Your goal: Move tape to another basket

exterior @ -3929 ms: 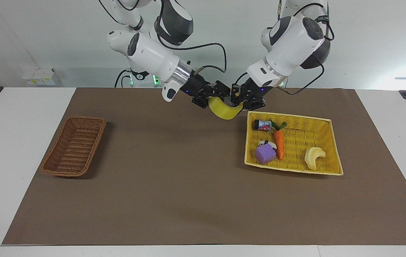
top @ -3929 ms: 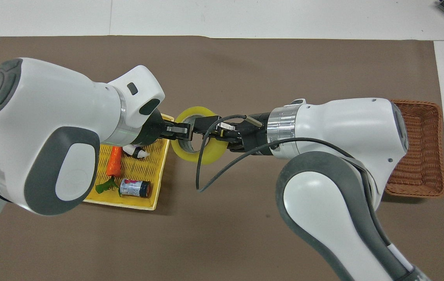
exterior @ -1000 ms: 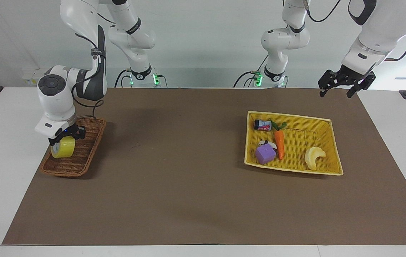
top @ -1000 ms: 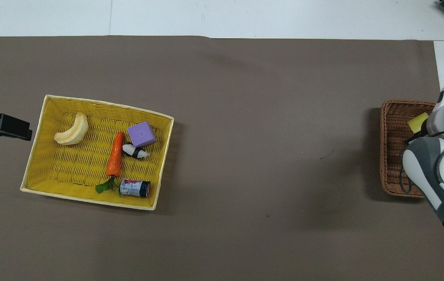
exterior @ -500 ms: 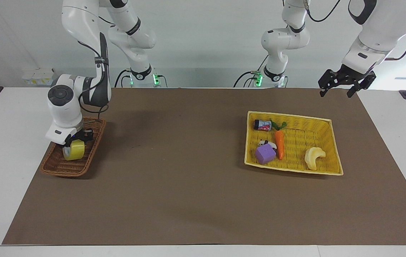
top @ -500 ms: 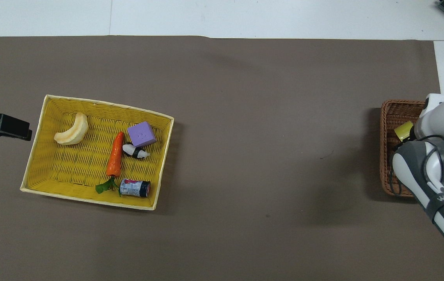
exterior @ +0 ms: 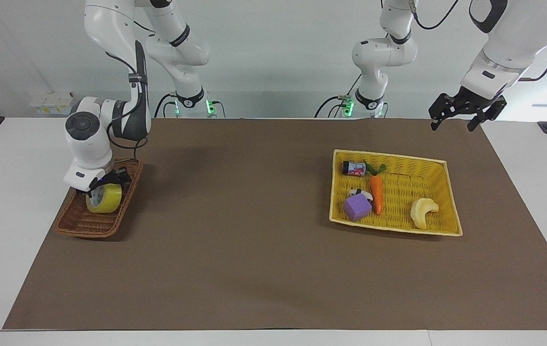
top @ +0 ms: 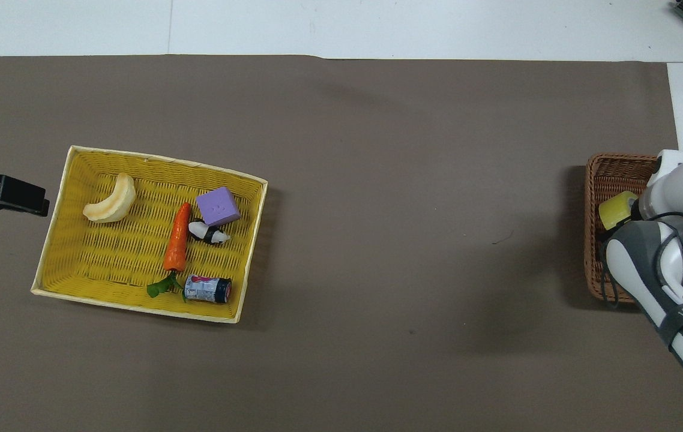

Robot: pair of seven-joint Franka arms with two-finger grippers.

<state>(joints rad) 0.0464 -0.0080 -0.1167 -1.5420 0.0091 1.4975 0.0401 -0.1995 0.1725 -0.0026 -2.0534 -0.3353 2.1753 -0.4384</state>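
Tape (exterior: 104,198) sits low in the brown basket (exterior: 92,223) at the right arm's end of the tabletop (exterior: 254,269), right gripper (exterior: 103,185) on top of it, fingers open, roll released. Yellow tray (exterior: 439,168) toward the left arm's end holds carrot (exterior: 376,193), purple block (exterior: 358,206), can (exterior: 354,168), pale banana toy (exterior: 423,212) and a small black-white toy (top: 208,233). Left gripper (exterior: 461,113) waits over the tabletop corner nr its base, fingers spread, holding nothing.

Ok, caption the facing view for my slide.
Right hand releases the tape into the wicker basket; left hand waits.
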